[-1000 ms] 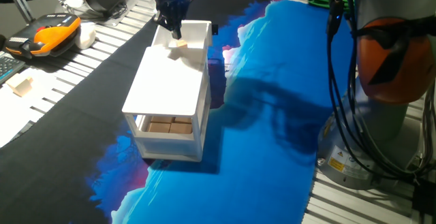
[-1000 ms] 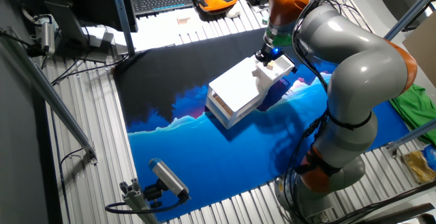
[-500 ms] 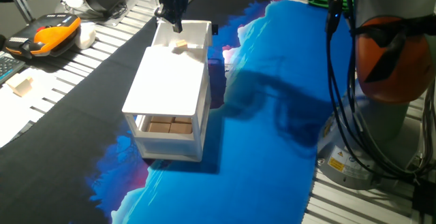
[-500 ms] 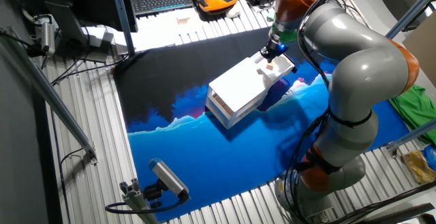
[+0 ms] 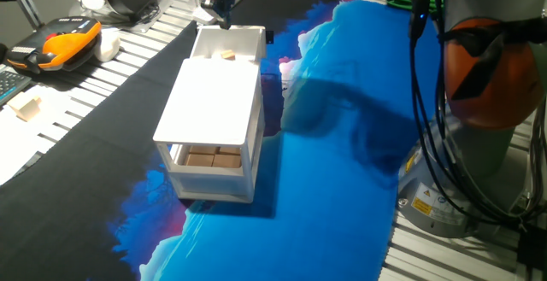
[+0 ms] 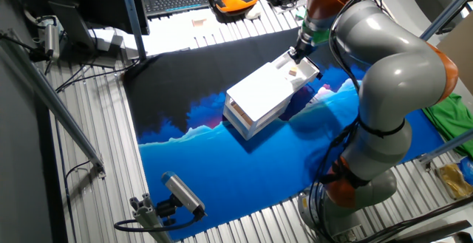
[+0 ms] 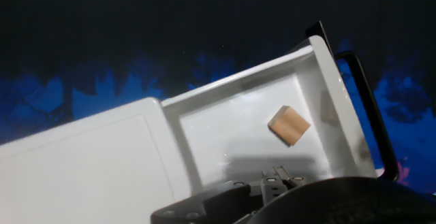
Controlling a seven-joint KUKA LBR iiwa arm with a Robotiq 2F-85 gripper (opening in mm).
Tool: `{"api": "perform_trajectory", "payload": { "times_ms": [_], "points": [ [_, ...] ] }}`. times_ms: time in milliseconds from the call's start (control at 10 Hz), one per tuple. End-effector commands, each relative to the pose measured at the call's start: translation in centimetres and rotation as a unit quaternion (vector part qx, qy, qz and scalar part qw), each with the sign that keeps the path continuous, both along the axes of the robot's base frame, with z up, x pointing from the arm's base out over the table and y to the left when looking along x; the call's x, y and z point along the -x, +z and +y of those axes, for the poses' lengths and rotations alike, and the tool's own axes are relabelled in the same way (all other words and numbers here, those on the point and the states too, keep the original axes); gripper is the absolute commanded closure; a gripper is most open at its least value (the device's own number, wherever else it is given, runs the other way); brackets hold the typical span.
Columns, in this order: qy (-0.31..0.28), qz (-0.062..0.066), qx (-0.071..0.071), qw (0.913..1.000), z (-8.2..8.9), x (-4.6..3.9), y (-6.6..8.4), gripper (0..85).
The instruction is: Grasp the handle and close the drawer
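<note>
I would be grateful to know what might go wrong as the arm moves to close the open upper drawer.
The end effector is above the drawer's far rim, not on the black handle; it may miss that thin bar.

A push off-centre might slide the light cabinet.

The loose wooden block inside could shift.

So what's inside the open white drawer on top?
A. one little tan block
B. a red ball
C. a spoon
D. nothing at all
A. The hand view looks down into the pulled-out drawer and shows a single small tan block lying on its white floor, near the end with the black handle.
</note>
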State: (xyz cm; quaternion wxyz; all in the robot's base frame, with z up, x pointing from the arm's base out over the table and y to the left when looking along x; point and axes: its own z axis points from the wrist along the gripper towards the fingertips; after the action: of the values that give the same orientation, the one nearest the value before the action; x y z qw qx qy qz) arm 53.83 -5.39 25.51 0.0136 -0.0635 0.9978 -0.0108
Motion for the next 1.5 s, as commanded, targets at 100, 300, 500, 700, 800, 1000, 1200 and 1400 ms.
{"api": "perform_trajectory", "payload": {
  "times_ms": [100, 300, 500, 700, 800, 1000, 1200, 1400],
  "points": [
    [0.009, 0.002, -0.007, 0.9999, -0.2, -0.07, 0.0, 85.0],
    [-0.007, 0.003, -0.018, 0.9998, -0.3, -0.14, 0.1, 85.0],
    [-0.010, 0.010, -0.039, 0.9991, -0.6, -0.32, 0.4, 85.0],
    [-0.009, 0.010, -0.027, 0.9996, -0.8, -0.85, 0.7, 85.0],
    [-0.009, 0.010, -0.017, 0.9998, -0.9, -1.05, 0.7, 85.0],
    [0.022, 0.000, -0.012, 0.9997, -1.5, -1.14, 0.4, 85.0],
    [0.046, -0.004, -0.017, 0.9988, -2.0, -1.24, 0.3, 85.0],
    [0.064, -0.010, -0.015, 0.9978, -2.1, -1.31, 0.1, 85.0]
  ]
}}
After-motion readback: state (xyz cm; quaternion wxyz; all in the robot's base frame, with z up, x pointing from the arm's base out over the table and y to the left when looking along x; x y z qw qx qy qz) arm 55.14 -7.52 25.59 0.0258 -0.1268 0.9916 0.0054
